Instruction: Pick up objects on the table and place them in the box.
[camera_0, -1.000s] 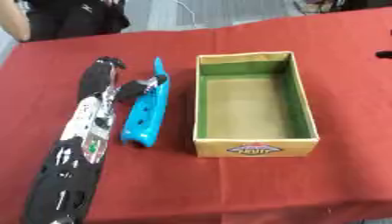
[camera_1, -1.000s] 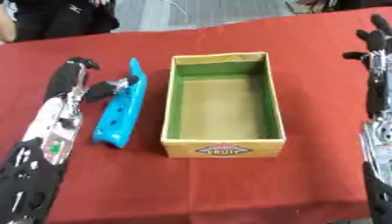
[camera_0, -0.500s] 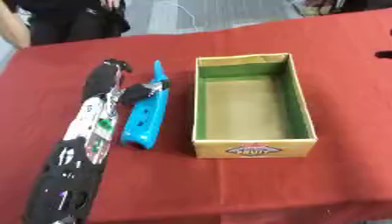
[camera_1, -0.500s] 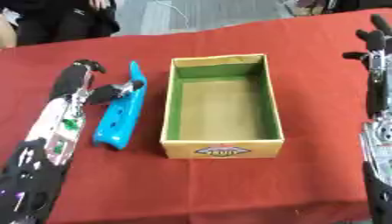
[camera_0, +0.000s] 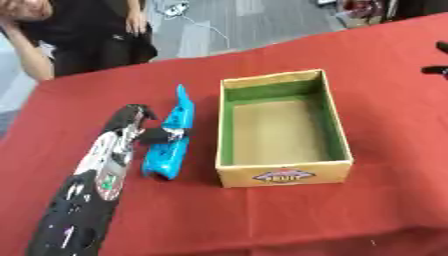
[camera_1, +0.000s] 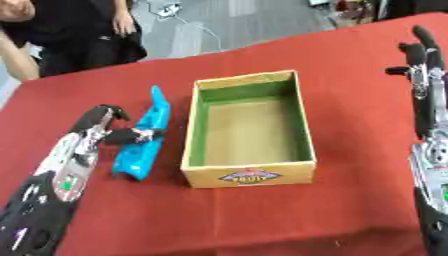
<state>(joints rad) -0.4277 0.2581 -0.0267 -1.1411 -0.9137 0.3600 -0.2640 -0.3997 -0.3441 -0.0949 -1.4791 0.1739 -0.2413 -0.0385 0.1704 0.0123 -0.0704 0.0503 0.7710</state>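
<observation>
A long light-blue object (camera_0: 166, 156) lies flat on the red table (camera_0: 385, 110), just left of an open cardboard box (camera_0: 284, 176) with green inner walls and nothing inside. My left hand (camera_0: 129, 124) lies along the object's left side. Its fingers are curled and its thumb reaches across onto the middle of the object. My right hand (camera_1: 423, 59) stands off to the right of the box, fingers straight and pointing away, holding nothing.
The table's far edge runs just beyond the box, with grey floor behind it. Red cloth stretches in front of the box and to its right.
The camera has tilted, so the whole picture sits lower. My left hand has drawn back along the blue object toward me; object, box and right hand stay put.
</observation>
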